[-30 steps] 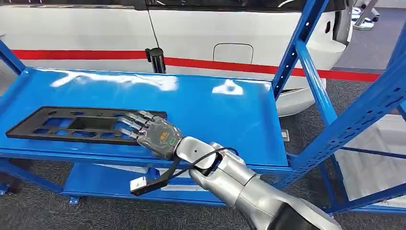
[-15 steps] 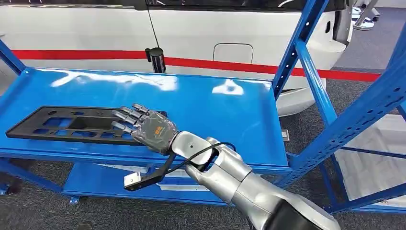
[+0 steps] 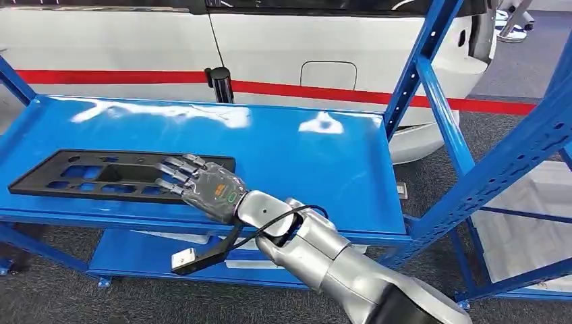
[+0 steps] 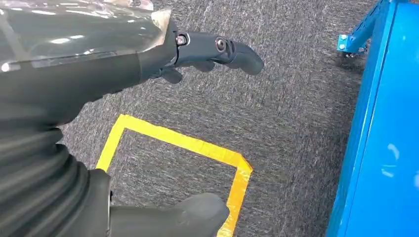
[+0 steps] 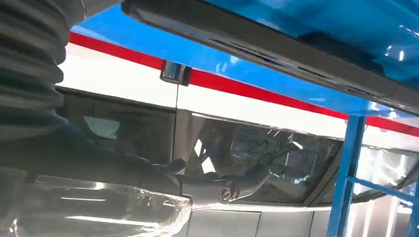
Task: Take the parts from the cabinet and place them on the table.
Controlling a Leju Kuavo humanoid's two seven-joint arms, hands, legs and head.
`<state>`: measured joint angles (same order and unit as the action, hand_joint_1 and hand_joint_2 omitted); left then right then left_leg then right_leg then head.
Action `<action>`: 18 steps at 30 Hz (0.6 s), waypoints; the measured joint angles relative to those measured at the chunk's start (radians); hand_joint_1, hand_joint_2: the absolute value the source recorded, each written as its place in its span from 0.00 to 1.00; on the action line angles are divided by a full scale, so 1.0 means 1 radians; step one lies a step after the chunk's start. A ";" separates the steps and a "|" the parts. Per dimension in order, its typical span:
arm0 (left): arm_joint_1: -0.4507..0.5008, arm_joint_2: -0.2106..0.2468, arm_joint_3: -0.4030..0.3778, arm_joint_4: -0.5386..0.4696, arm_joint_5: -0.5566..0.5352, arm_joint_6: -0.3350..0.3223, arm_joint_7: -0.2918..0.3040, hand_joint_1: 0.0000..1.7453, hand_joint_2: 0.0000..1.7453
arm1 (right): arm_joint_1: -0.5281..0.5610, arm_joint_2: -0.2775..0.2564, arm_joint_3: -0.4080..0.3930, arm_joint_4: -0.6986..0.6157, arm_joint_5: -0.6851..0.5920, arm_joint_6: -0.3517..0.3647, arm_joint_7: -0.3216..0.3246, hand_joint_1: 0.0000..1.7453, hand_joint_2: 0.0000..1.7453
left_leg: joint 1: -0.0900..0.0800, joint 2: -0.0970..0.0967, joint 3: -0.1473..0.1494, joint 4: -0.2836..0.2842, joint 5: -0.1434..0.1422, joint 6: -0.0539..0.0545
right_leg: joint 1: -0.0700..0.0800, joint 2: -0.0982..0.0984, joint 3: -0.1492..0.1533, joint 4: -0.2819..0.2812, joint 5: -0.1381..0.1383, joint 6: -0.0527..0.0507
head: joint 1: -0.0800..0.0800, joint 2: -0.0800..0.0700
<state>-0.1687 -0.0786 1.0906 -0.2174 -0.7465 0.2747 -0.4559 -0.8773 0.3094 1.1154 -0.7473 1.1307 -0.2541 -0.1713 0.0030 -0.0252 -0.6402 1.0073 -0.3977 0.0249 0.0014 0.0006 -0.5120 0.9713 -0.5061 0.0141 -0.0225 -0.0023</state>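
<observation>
Head view: the flat black plastic panel with cut-out openings point(image 3: 111, 175) lies on the glossy blue metal shelf point(image 3: 303, 162) of the cabinet, near its front lip and left end. The right hand point(image 3: 202, 182) rests over the panel's right end, fingers spread, grasping nothing. Right of the hand, bare shelf reaches the blue upright post point(image 3: 421, 61).

Left wrist view: the left hand point(image 4: 148, 128) hangs released, fingers apart, above grey carpet point(image 4: 286, 98) marked with yellow tape point(image 4: 183, 143), beside a blue edge.

Right wrist view: the panel's dark edge point(image 5: 257, 47) runs close above the hand.
</observation>
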 joint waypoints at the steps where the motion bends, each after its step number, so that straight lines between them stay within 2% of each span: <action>1: 0.000 0.000 0.000 0.000 0.002 0.000 -0.002 0.00 1.00 | 0.000 0.001 0.000 0.004 0.001 0.000 0.000 0.00 1.00 | 0.000 0.000 0.000 0.000 0.000 0.000 | 0.000 0.000 0.000 0.000 0.000 0.000 | 0.000 0.000; 18: 0.000 -0.005 0.000 0.000 0.004 -0.007 -0.004 0.00 1.00 | -0.002 0.034 0.000 0.075 0.018 0.011 0.024 0.00 1.00 | 0.000 0.000 0.000 0.000 0.000 0.000 | 0.000 0.000 0.000 0.000 0.000 0.000 | 0.000 0.000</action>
<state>-0.1688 -0.0835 1.0910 -0.2174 -0.7423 0.2678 -0.4597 -0.8790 0.3433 1.1154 -0.6718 1.1482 -0.2426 -0.1472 0.0031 -0.0252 -0.6402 1.0073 -0.3976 0.0249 0.0014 0.0005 -0.5121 0.9713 -0.5062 0.0141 -0.0225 -0.0023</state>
